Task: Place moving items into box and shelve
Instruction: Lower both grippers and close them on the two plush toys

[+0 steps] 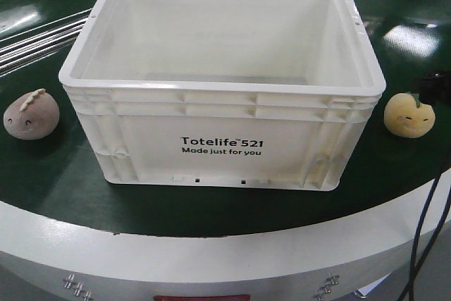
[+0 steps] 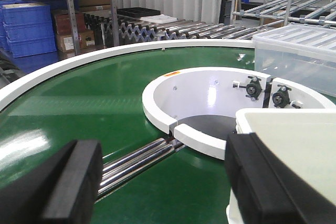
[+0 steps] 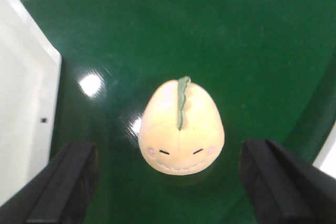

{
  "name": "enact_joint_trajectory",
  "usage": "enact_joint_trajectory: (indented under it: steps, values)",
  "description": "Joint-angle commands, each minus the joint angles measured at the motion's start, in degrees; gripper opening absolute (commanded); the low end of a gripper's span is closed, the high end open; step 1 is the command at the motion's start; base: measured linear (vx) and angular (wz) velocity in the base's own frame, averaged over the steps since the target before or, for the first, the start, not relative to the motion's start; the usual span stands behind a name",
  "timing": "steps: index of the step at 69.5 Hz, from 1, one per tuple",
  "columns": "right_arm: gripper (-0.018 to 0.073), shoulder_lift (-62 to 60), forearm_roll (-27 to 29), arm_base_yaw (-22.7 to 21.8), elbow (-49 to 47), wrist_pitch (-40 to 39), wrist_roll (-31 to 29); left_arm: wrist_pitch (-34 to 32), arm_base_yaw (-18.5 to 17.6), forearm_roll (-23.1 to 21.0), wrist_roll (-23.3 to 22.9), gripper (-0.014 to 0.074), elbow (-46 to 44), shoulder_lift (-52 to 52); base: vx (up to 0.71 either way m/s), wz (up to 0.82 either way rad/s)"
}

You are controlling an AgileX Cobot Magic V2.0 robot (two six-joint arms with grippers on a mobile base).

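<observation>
Since the yellow plush toy (image 3: 181, 127) is centred below the right end effector (image 3: 170, 182), on the green counter (image 3: 252, 35) near the box (image 1: 141, 146), the right arm is judged the nearer. Its leaf-to-face axis is laid across the closing line. That end effector and the left end effector (image 2: 163, 182) are spread wide, nothing held; the pinkish-brown plush toy (image 1: 31, 115) is seen at the box's other side.
</observation>
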Motion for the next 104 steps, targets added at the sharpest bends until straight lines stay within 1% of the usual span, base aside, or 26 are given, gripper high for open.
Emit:
enact_joint_trajectory:
  steps: [1, 28, 46, 51, 53, 56, 60, 67, 68, 70, 71, 80, 86, 90, 98, 104]
  values:
    - [0.0594, 1.1, -0.5, -0.3, -2.1, -6.4, -0.1, -3.7, 0.0, -0.3, -0.6, 0.0574, -2.1, -0.4, 0.00, 0.00]
    - [0.0594, 11.2, -0.6, -0.3, -2.1, -13.1, -0.5, -1.5, 0.0, -0.3, -0.6, 0.0574, -2.1, -0.4, 0.00, 0.00]
    - [0.0594, 15.8, -0.9, -0.3, -2.1, -17.1, -0.6, -1.5, 0.0, -0.2, -0.6, 0.0574, -2.1, -0.4, 0.00, 0.00]
    - [0.0580, 17.1, -0.9, -0.3, -2.1, -17.6, -0.6, -1.5, 0.0, -0.2, -0.6, 0.0574, -2.1, -0.4, 0.00, 0.00]
    - [0.0566, 17.6, -0.9, -0.3, -2.1, -17.7, -0.6, -1.5, 0.0, -0.2, -0.6, 0.0574, -2.1, -0.4, 0.00, 0.00]
    - [0.0520, 18.1, -0.9, -0.3, -2.1, -17.7, -0.6, -1.5, 0.0, -0.2, -0.6, 0.0574, -2.1, -0.4, 0.00, 0.00]
    - [0.0428, 18.5, -0.9, -0.3, -2.1, -17.6, -0.6, -1.5, 0.0, -0.2, -0.6, 0.0574, -2.1, -0.4, 0.00, 0.00]
    - [0.0151, 18.5, -0.9, -0.3, -2.1, -17.1, -1.6, -1.7, 0.0, 0.2, -0.6, 0.0574, -2.1, -0.4, 0.00, 0.00]
    - [0.0088, 18.5, -0.9, -0.3, -2.1, -17.1, -1.8, -1.8, 0.0, 0.2, -0.6, 0.0574, -2.1, -0.4, 0.00, 0.00]
    - [0.0006, 18.5, -0.9, -0.3, -2.1, -17.1, -2.1, -2.1, 0.0, 0.2, -0.6, 0.0574, -2.1, -0.4, 0.00, 0.00]
    - [-0.0013, 18.5, -0.9, -0.3, -2.1, -16.8, -2.1, -2.2, 0.0, 0.3, -0.6, 0.0574, -2.1, -0.3, 0.00, 0.00]
    - [-0.0010, 18.5, -0.9, -0.3, -2.1, -16.3, -2.3, -2.6, 0.0, 2.6, -0.6, 0.0574, -2.3, 1.9, 0.00, 0.00]
    - [-0.0010, 18.5, -1.0, -0.3, -2.0, -15.9, -2.7, -3.1, 0.2, 3.0, -0.6, 0.0574, -2.3, 5.2, 0.00, 0.00]
    - [-0.0008, 18.5, -1.0, -0.3, -2.0, -15.5, -3.4, -4.1, 1.2, 2.7, -1.0, 0.0574, -2.3, 8.0, 0.00, 0.00]
    - [-0.0007, 18.5, -1.0, -0.3, -2.0, -14.5, -4.4, -6.3, 3.7, 2.7, -3.7, 0.0574, -2.3, 13.7, 0.00, 0.00]
    - [-0.0007, 18.5, -1.0, -0.3, -2.0, -13.8, -4.7, -7.6, 5.2, 2.7, -3.7, 0.0574, -2.3, 18.2, 0.00, 0.00]
